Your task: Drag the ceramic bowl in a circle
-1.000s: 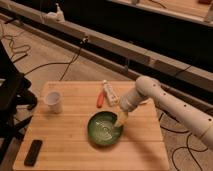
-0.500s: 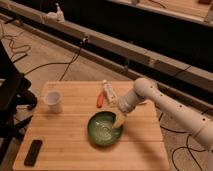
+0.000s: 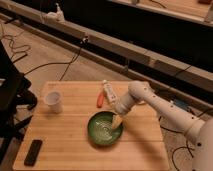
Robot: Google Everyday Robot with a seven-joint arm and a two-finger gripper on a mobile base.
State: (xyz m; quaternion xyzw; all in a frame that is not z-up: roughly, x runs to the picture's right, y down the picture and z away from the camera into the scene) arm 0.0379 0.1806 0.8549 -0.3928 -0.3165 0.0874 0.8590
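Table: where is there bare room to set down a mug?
Bare wood between the white cup and the black remote, and at the front right corner beyond the ceramic bowl. Crowded: back middle, with white bottle, orange object, and the gripper at the bowl's right rim.

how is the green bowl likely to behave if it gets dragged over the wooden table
The ceramic bowl looks wide and shallow, so it should slide flat rather than tip. Its glossy glaze may be slippery where the gripper sits at the rim nearest the arm. It looks rigid, and could chip if knocked hard against the table.
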